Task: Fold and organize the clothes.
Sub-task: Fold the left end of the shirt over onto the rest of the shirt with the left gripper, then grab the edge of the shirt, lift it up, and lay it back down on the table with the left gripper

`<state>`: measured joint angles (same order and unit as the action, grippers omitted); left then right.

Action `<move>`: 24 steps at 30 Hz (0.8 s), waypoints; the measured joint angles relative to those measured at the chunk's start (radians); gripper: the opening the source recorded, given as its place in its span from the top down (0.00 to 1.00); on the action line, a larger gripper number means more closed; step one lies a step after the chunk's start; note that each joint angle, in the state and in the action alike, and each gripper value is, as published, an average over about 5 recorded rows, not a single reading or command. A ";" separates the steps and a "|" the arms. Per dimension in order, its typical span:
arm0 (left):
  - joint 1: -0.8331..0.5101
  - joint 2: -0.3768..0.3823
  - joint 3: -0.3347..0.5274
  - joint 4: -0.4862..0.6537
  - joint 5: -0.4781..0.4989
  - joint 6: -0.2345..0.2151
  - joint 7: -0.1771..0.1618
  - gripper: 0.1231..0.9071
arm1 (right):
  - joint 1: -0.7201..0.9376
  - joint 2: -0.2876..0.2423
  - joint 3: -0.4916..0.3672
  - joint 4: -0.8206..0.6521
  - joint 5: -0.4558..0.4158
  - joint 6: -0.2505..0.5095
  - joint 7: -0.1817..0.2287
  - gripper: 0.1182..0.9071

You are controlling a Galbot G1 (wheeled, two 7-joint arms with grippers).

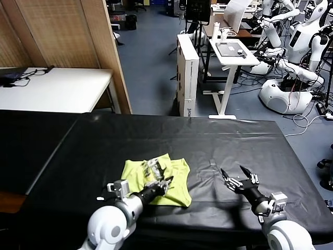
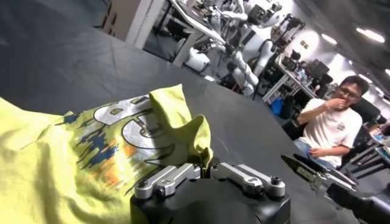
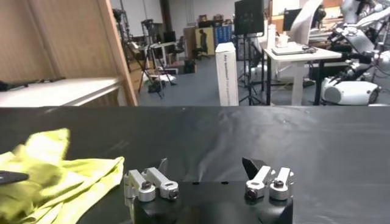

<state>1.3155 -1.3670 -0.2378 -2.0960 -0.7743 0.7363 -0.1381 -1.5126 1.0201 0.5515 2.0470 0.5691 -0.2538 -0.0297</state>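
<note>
The T-shirt lies part-folded near the worktop's front edge; the left claw is nearly shut over it, a raised edge gripped. The right claw is held wide open and empty beside it. A fresh hem grasp is judged next.

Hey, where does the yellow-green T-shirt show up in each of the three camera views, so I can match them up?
Head view: T-shirt lies bunched on the black table, left of center, under the left gripper.
Left wrist view: it fills the near left, print side up.
Right wrist view: it sits at the lower left edge.
Shared landmark: the right gripper, also visible in the left wrist view.
</note>
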 joint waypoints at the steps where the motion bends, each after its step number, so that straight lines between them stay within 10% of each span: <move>1: 0.001 -0.004 0.004 -0.001 0.002 0.000 -0.001 0.32 | 0.004 -0.004 -0.005 -0.002 -0.001 0.001 -0.002 0.00; 6: 0.006 -0.030 0.018 -0.021 0.003 0.000 -0.009 0.03 | 0.029 -0.026 -0.037 0.000 -0.005 0.010 -0.031 0.00; 15: 0.040 -0.018 -0.052 -0.102 0.015 0.000 0.008 0.00 | 0.114 -0.117 -0.165 0.007 -0.073 0.039 -0.100 0.00; 24: 0.104 0.045 -0.170 -0.133 0.078 -0.060 0.061 0.00 | 0.261 -0.124 -0.405 -0.029 -0.190 -0.002 -0.047 0.00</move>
<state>1.4195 -1.3223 -0.4079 -2.2287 -0.6965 0.6765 -0.0775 -1.2513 0.8960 0.1468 2.0175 0.3793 -0.2556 -0.0762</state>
